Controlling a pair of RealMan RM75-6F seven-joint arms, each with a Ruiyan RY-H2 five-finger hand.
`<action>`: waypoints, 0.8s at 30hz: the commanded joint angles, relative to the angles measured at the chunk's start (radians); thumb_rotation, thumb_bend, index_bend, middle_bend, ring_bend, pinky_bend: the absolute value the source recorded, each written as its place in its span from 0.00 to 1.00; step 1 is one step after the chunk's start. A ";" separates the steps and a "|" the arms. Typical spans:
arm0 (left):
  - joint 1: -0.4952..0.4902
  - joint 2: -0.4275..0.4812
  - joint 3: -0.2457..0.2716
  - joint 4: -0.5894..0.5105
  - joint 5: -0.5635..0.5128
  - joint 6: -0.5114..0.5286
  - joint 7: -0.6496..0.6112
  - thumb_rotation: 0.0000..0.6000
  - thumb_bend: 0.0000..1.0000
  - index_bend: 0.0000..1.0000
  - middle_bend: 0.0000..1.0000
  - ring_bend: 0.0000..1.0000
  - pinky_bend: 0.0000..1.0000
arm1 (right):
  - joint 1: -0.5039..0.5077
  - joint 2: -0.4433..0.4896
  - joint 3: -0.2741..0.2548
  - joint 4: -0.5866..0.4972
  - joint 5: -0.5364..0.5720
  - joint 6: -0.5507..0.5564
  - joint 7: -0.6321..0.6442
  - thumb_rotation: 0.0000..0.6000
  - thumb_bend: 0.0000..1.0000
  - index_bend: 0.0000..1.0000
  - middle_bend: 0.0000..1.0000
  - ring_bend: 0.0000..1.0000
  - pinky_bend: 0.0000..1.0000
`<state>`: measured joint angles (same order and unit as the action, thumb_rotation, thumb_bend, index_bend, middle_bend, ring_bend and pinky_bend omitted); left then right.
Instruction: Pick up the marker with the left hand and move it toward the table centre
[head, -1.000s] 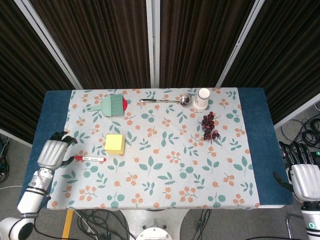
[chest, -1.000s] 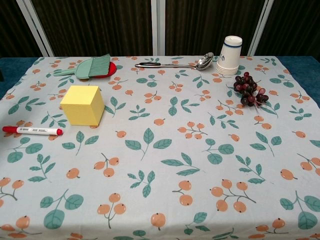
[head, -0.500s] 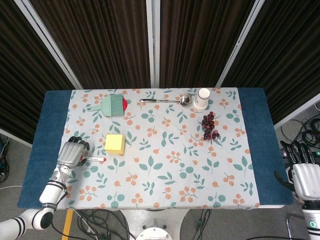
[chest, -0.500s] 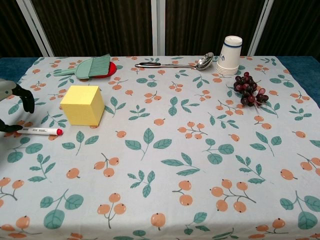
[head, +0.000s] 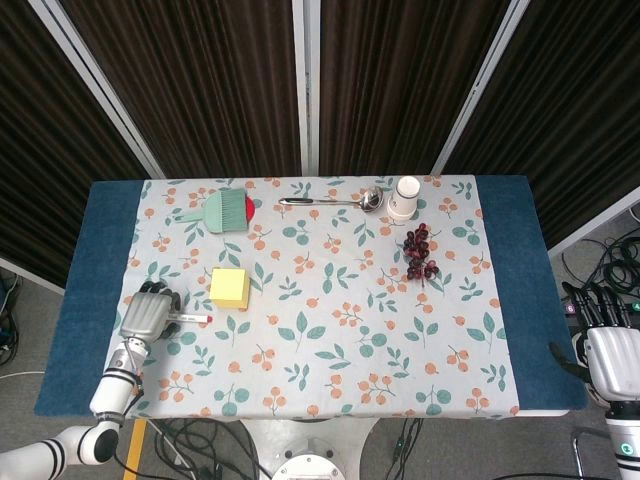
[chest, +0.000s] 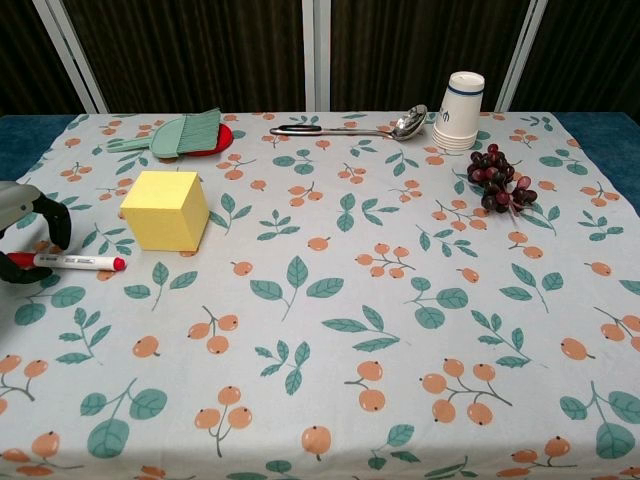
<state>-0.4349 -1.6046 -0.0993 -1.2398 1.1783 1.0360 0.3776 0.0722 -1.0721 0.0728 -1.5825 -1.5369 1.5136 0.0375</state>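
Note:
The marker (head: 190, 317) (chest: 78, 262), white with red ends, lies flat on the flowered cloth near the table's left side, just left of a yellow cube (head: 229, 287) (chest: 165, 209). My left hand (head: 147, 312) (chest: 28, 212) hovers over the marker's left end, its fingers (chest: 52, 215) arched above the barrel and spread apart, with nothing held. My right hand (head: 606, 350) hangs off the table's right edge with its fingers extended and holds nothing; the chest view does not show it.
A green brush (head: 225, 211) (chest: 185, 133) on a red disc lies at the back left. A metal ladle (head: 330, 201) (chest: 350, 129), a paper cup (head: 404, 197) (chest: 461, 110) and dark grapes (head: 419, 253) (chest: 497, 178) sit at the back right.
My left hand came in from the table's left edge to the marker's left end, then settled lower over it. The marker has not moved. The right hand stayed still.

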 joint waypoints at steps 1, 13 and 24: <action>-0.002 -0.006 -0.001 0.005 -0.002 0.005 0.005 1.00 0.34 0.53 0.52 0.26 0.20 | 0.001 -0.001 0.001 0.002 0.002 -0.001 0.002 1.00 0.15 0.05 0.14 0.00 0.00; -0.008 -0.014 -0.001 0.008 -0.006 0.018 0.026 1.00 0.35 0.52 0.57 0.34 0.20 | 0.004 -0.003 0.003 0.010 0.010 -0.007 0.007 1.00 0.16 0.05 0.14 0.00 0.00; -0.013 -0.026 0.005 0.016 -0.031 0.007 0.062 1.00 0.35 0.53 0.58 0.34 0.20 | 0.002 -0.003 0.003 0.015 0.016 -0.008 0.014 1.00 0.15 0.05 0.14 0.00 0.00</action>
<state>-0.4482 -1.6300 -0.0942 -1.2233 1.1474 1.0429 0.4398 0.0746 -1.0749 0.0758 -1.5670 -1.5206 1.5054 0.0515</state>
